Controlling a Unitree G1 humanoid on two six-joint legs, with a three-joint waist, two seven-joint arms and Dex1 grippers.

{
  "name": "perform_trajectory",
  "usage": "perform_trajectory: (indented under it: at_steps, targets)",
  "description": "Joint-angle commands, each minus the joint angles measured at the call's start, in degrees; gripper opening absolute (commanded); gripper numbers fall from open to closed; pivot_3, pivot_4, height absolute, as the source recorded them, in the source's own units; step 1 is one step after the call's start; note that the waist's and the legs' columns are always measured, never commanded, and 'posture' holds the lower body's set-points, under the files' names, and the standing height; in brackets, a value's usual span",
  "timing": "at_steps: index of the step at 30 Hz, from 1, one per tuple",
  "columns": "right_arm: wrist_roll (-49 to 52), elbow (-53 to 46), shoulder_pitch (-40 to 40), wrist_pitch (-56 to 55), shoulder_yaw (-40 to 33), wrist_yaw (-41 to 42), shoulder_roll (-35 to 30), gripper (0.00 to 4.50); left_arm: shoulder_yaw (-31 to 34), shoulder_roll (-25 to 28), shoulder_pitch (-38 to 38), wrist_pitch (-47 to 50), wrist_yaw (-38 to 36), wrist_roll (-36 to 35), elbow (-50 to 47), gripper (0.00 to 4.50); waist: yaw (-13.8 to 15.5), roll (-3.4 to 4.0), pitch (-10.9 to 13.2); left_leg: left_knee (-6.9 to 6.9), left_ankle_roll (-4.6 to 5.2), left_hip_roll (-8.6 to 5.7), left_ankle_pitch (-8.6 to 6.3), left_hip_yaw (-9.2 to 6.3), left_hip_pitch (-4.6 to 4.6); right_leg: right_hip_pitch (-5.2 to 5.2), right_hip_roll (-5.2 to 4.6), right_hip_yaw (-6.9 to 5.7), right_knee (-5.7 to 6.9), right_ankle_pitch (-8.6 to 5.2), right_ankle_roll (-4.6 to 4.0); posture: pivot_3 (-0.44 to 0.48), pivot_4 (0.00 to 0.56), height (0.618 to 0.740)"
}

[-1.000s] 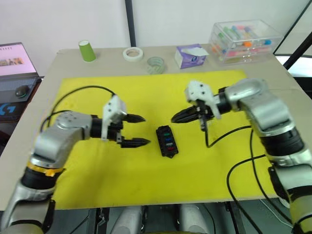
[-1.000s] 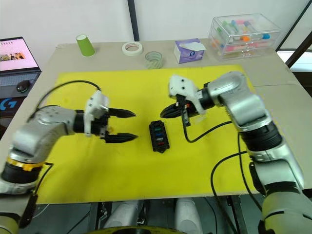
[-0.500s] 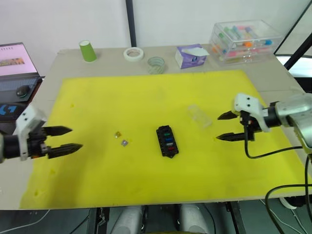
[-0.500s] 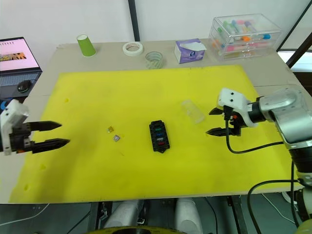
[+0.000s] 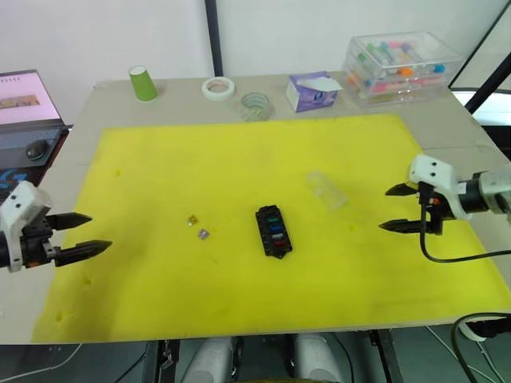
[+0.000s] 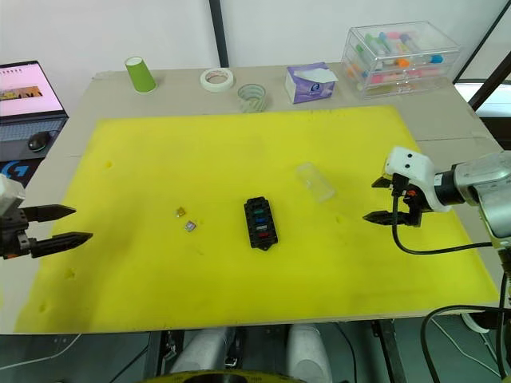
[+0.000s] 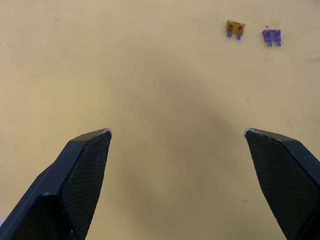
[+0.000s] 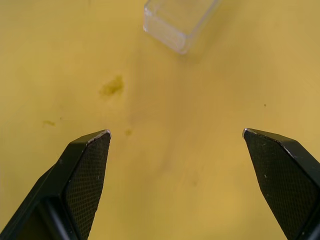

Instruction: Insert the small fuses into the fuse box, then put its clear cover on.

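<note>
My left pincer (image 5: 80, 235) hung released at the left edge of the yellow mat (image 5: 239, 303), my right pincer (image 5: 397, 209) released and empty near the right edge. Between them, mid-mat, lay the fuse box (image 5: 274, 231), black, with green, blue and red fuses seated in it. Two loose fuses, amber (image 7: 234, 28) and purple (image 7: 271, 36), lay to its left; the clear cover (image 5: 326, 189) lay tilted to its right.

In front of me a pale worktop (image 6: 447, 112) carries a yellow foam mat (image 6: 239, 159). Behind it stands a plain white wall (image 6: 104, 32) with a dark upright post (image 6: 217, 32). At my left a lit laptop screen (image 6: 28, 88) sits on a side surface. The light is even.
</note>
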Motion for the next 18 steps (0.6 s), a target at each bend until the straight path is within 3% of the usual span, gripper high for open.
perform_trajectory:
  at_steps: [1, 8, 12, 18]
  targets:
    - [3.04, -6.58, -4.64, 3.7, -0.64, -0.32, 2.31, 4.48, -2.94, 0.26, -3.46, 0.65, -0.82, -1.95, -1.74, 4.5, -0.02, 0.01, 0.0, 0.0, 0.0, 0.0, 0.0, 0.0, 0.0, -0.01, 0.0, 0.0, 0.0, 0.0, 0.0, 0.0, 0.15, 0.74]
    - [9.24, -16.66, -13.32, 12.76, 3.25, -0.71, 10.93, 4.48, -15.69, -2.11, -16.2, 5.44, -4.46, -5.12, 0.26, 4.5, 0.13, 0.0, 0.0, 0.01, 0.0, 0.0, 0.0, -0.01, -0.01, 0.0, 0.0, -0.01, 0.0, 0.0, 0.0, 0.0, 0.15, 0.74]
    - [12.42, -21.42, -18.81, 16.64, 6.89, -1.87, 17.52, 4.48, -23.58, -6.45, -27.08, 11.48, -7.31, -5.79, 8.8, 4.5, -0.03, -0.02, -0.01, 0.09, 0.0, -0.01, 0.0, -0.02, -0.01, -0.01, 0.01, -0.03, 0.07, 0.01, 0.01, 0.0, 0.15, 0.74]
    - [12.31, -23.45, -22.35, 17.61, 11.48, -4.15, 22.98, 4.48, -33.56, -10.48, -36.52, 16.83, -12.72, -2.89, 21.33, 4.5, -0.29, -0.07, -0.03, 0.11, 0.01, -0.05, 0.01, -0.03, -0.05, -0.07, 0.01, -0.09, 0.13, 0.01, 0.01, 0.0, 0.15, 0.74]
